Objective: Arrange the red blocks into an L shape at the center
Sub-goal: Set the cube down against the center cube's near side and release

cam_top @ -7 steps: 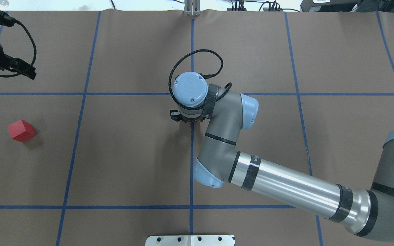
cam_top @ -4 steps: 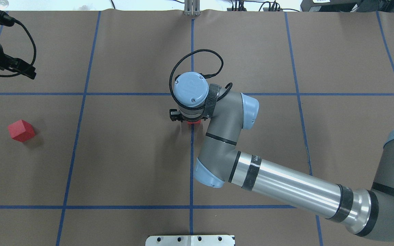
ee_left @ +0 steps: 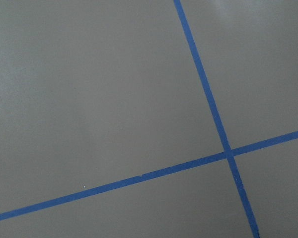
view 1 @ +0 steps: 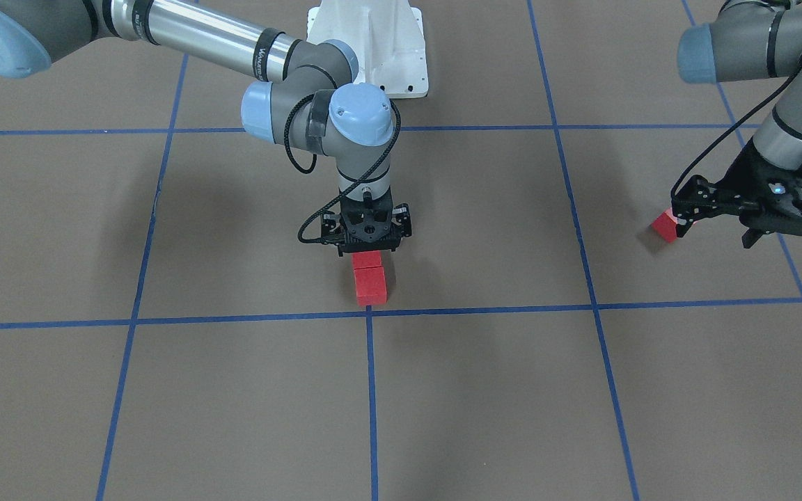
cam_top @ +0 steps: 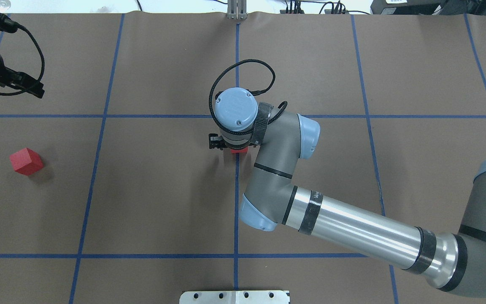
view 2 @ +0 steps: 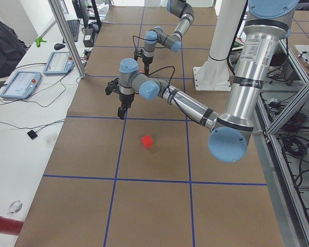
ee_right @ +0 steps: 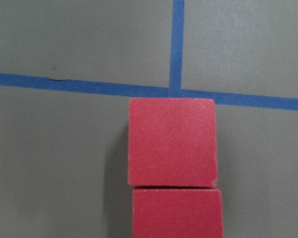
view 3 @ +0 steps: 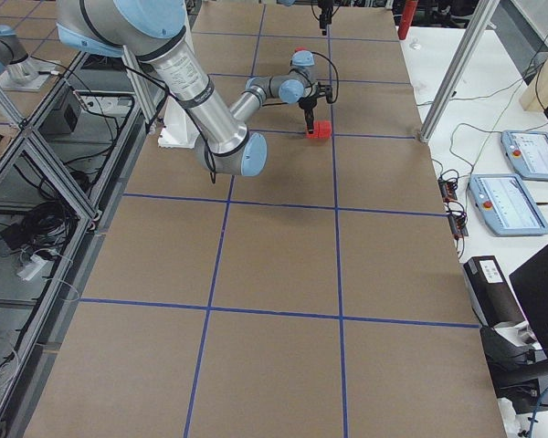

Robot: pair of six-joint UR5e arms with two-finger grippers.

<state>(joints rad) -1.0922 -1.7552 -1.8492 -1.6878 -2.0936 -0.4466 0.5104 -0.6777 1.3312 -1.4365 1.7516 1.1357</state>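
Two red blocks (view 1: 370, 278) lie end to end on the floor, touching, just on the robot's side of the center crossing (view 1: 369, 313). The right wrist view shows the far block (ee_right: 172, 141) next to the crossing (ee_right: 176, 91) and the near block (ee_right: 177, 213) at the bottom edge. My right gripper (view 1: 367, 250) hangs straight down over the near block, jaws wider than it, and looks open. In the overhead view its wrist hides the crossing. A third red block (cam_top: 25, 161) lies alone at the far left. My left gripper (view 1: 714, 226) hovers open and empty near it.
Brown floor with a blue tape grid (cam_top: 99, 169). The robot's white base plate (cam_top: 234, 296) is at the near edge. The left wrist view shows only bare floor and another tape crossing (ee_left: 228, 152). The right arm's forearm (cam_top: 352, 230) crosses the near right squares.
The right wrist has shifted slightly, and more of the red block under it shows. The left arm and the lone block have not moved.
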